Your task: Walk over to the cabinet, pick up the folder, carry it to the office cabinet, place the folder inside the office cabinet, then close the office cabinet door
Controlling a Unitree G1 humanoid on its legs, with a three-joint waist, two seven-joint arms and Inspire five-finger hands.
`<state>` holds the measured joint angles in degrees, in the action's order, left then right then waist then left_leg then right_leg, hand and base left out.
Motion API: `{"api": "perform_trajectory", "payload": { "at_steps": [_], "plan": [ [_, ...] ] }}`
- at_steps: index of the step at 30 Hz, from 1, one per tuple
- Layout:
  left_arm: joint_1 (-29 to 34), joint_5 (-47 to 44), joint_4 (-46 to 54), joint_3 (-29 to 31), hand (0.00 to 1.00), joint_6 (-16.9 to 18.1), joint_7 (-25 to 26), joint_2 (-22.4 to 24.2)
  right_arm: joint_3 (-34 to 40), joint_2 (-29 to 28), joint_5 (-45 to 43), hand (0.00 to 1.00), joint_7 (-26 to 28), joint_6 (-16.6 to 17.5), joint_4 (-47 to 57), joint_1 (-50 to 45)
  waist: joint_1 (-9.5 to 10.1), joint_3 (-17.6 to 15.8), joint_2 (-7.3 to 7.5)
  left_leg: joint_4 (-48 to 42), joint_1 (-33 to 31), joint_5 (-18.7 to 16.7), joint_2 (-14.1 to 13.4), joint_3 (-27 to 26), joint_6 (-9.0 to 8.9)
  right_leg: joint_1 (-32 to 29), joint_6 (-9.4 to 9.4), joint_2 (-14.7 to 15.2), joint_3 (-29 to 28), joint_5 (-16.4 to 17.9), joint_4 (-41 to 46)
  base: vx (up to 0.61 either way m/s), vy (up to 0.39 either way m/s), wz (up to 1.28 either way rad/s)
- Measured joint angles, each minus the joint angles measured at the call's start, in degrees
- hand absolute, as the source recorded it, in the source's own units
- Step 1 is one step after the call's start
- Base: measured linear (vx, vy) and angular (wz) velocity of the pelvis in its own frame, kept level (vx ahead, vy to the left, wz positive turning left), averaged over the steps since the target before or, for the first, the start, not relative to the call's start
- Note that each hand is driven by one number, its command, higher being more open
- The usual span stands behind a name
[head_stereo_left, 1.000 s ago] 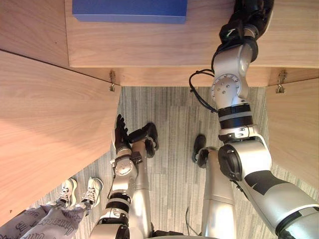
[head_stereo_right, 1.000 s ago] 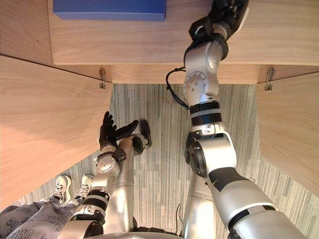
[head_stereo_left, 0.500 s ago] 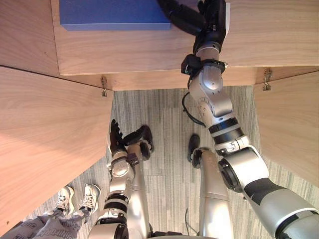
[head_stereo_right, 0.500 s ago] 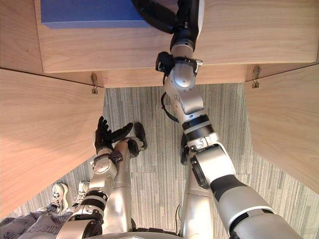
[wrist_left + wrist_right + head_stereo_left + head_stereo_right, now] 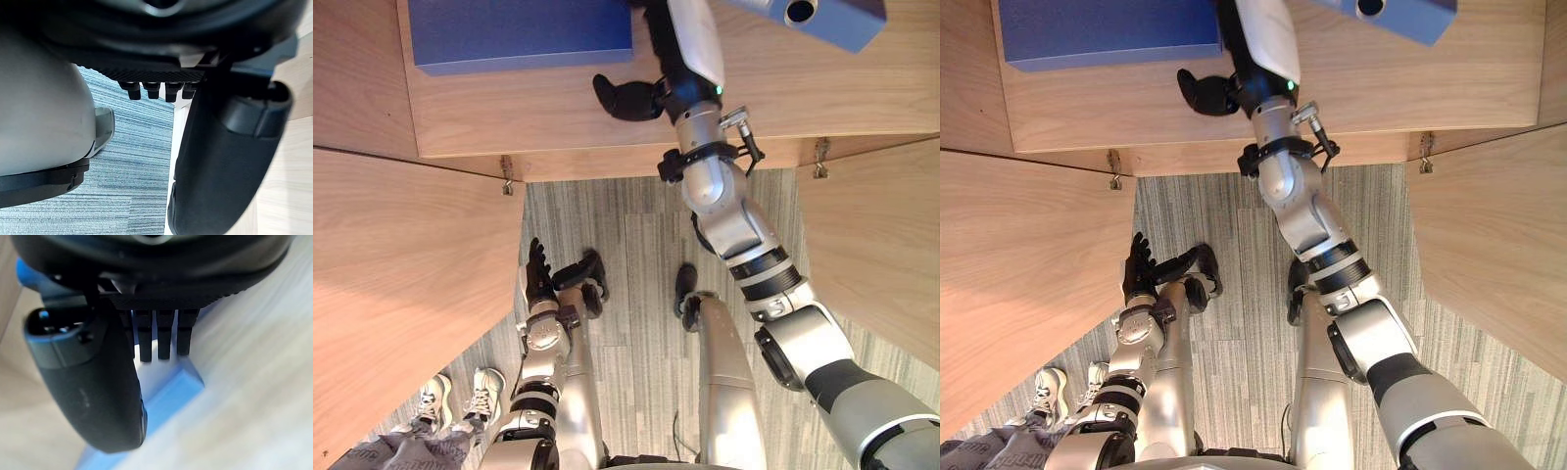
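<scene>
Up on the cabinet shelf (image 5: pixel 558 122) was the right hand (image 5: pixel 671 54), its fingers (image 5: pixel 166 340) straight in a row and its thumb (image 5: pixel 626 98) splayed out to the robot's left, gripping nothing. And there was the folder (image 5: pixel 519 34), blue, lying flat on that same shelf just beside the hand, on the robot's left. Its long axis ran side to side across the shelf, so its short right end faced the thumb. The right wrist view put a corner of the folder just past the fingertips, though contact could not be told. The left hand (image 5: pixel 534 279) hung low over the carpet (image 5: pixel 636 225), fingers straight, near the open left door (image 5: pixel 401 274) and well apart from the shelf, so the right was plainly the nearer hand. A second blue binder (image 5: pixel 818 18) sat off to the right of the arm. By the look of it, the grab called for a short sideways reach to the right and a clamp over that second binder.
</scene>
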<state>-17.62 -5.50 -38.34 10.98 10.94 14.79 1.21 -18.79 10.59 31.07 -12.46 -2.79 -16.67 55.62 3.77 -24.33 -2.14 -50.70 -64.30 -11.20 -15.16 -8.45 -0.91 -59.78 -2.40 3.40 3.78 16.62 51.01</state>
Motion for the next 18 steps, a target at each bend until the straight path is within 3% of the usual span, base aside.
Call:
{"api": "perform_trajectory", "payload": {
  "at_steps": [2,6,11,15,18],
  "plan": [
    [0.04,0.01,0.30,0.14,1.00,-0.16,-0.39,-0.07,-0.90,0.95,-0.66,0.00,1.98,0.03,1.36,-1.19,-0.01,-0.06,0.23,0.09,0.06,0.00,0.03,-0.01,0.00,0.10,-0.02,0.01,0.02,-0.01,-0.18,0.00,0.000,0.00],
    [1.11,0.85,2.32,0.32,1.00,-0.43,-2.79,-0.59,-4.74,7.29,-13.97,0.00,11.40,1.87,9.15,-7.15,-0.13,-0.57,1.14,0.35,0.12,0.00,0.10,0.01,0.00,0.21,-0.05,0.05,0.12,-0.02,-0.39,0.00,0.000,0.00],
    [1.36,1.11,2.46,0.30,1.00,-0.22,-4.76,-1.59,-7.01,12.64,-26.94,0.00,18.76,3.64,13.43,-12.03,-0.59,-1.03,1.97,0.57,0.67,0.02,0.22,0.04,-0.03,0.73,-0.06,0.12,0.17,-0.02,-0.56,0.00,0.000,0.00],
    [1.26,1.11,2.54,0.12,1.00,0.56,-6.20,-2.86,-4.85,15.17,-28.77,0.00,17.99,6.63,18.08,-13.65,-1.78,-1.57,3.01,0.93,0.70,0.21,0.44,0.01,-0.08,0.85,-0.21,0.27,0.21,-0.14,-1.01,-0.02,0.006,0.02],
    [1.03,1.09,2.49,-0.03,1.00,0.57,-6.03,-2.85,-0.55,14.15,-23.09,0.00,13.66,6.79,18.14,-13.63,-1.72,-1.63,3.12,1.17,0.71,0.22,0.54,-0.02,-0.07,0.85,-0.23,0.35,0.22,-0.16,-1.17,0.00,0.000,0.00]
  ]
}}
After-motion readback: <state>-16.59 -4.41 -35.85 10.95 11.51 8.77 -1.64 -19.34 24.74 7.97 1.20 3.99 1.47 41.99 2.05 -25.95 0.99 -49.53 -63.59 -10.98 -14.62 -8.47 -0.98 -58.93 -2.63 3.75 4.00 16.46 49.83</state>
